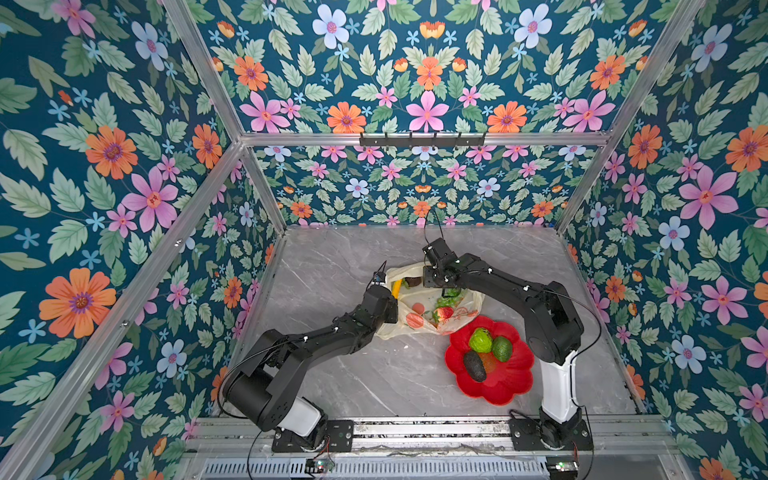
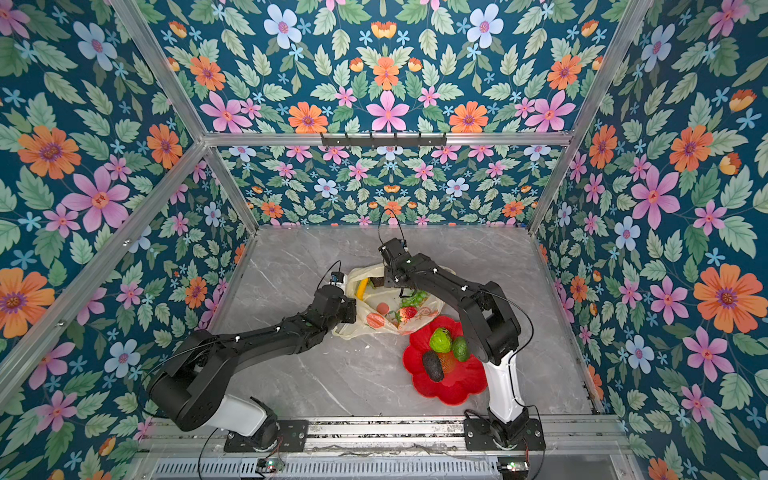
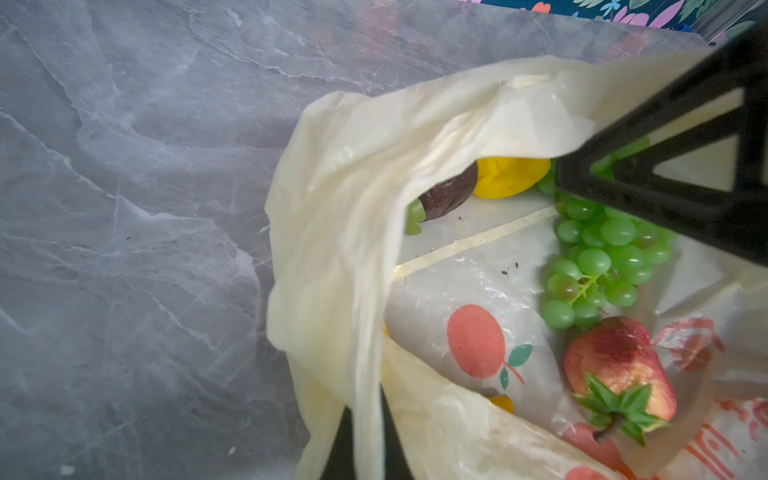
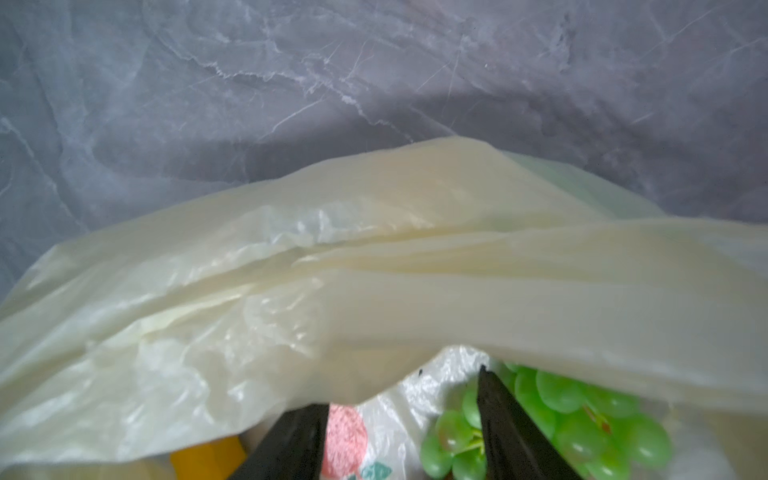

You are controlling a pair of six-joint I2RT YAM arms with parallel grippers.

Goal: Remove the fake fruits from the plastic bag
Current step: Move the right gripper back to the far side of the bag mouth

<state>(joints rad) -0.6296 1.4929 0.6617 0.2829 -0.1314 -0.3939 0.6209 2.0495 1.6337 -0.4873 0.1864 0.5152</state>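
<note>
The plastic bag [image 1: 415, 322] lies open on the marble table, and both top views show it. My left gripper [image 3: 365, 465] is shut on a stretched handle strand [image 3: 365, 374] at the bag's left edge. My right gripper [image 4: 399, 415] reaches into the bag's mouth, open, with one finger [image 4: 503, 424] against the green grape bunch [image 4: 582, 407]. Nothing is clamped between its fingers. Inside the bag lie a strawberry [image 3: 619, 365], a yellow lemon [image 3: 509, 174], a dark avocado [image 3: 449, 195] and a banana [image 1: 397, 286].
A red flower-shaped dish [image 1: 498, 388] sits right of the bag, near the right arm's base. It holds a green bumpy fruit [image 1: 481, 340], a green avocado [image 1: 502, 348] and a dark avocado [image 1: 474, 365]. Floral walls close in the table on three sides.
</note>
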